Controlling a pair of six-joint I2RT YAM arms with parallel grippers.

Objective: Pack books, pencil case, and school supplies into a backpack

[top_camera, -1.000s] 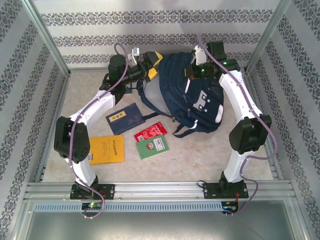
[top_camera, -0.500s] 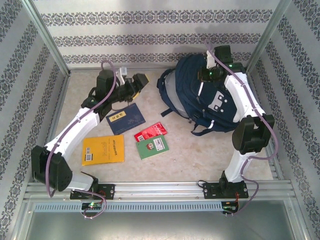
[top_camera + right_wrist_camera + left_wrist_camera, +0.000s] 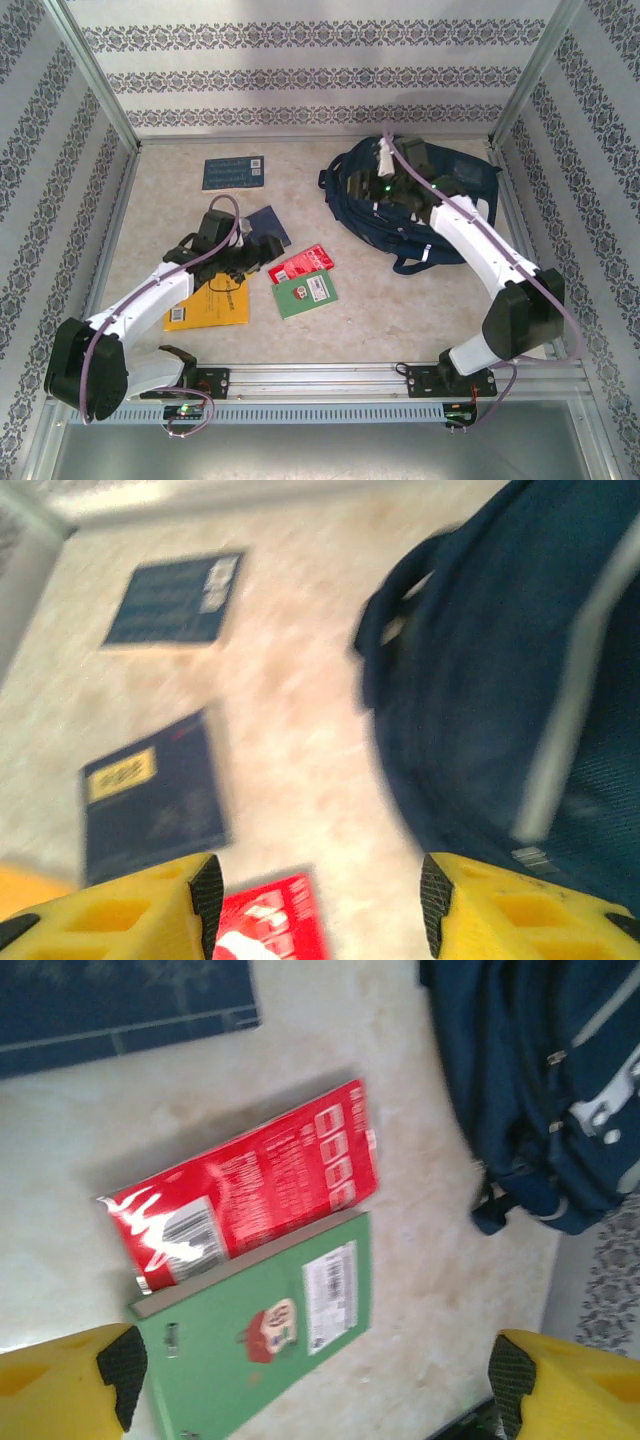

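Note:
The navy backpack (image 3: 440,190) lies flat at the back right, also at the right of the left wrist view (image 3: 520,1070) and the right wrist view (image 3: 500,680). My right gripper (image 3: 362,188) (image 3: 320,895) hovers open at the backpack's left edge with nothing between its fingers. My left gripper (image 3: 262,250) (image 3: 315,1390) stands open well above the table, just left of the red packet. The glossy red packet (image 3: 300,263) (image 3: 250,1190) lies against the green book. A dark blue book (image 3: 272,222) and the yellow-orange book (image 3: 205,305) are partly under the left arm. Another dark blue book (image 3: 232,172) lies at the back. The pencil case is out of view.
Metal frame posts and patterned walls close in the table (image 3: 380,300) on three sides. A rail (image 3: 320,378) with both arm bases runs along the near edge. Bare tabletop lies between the green book and the right arm's base.
Both arms have left the backpack, which dropped flat. The left arm swung down and forward over the books. The right gripper opened. The blue book at the back came into sight.

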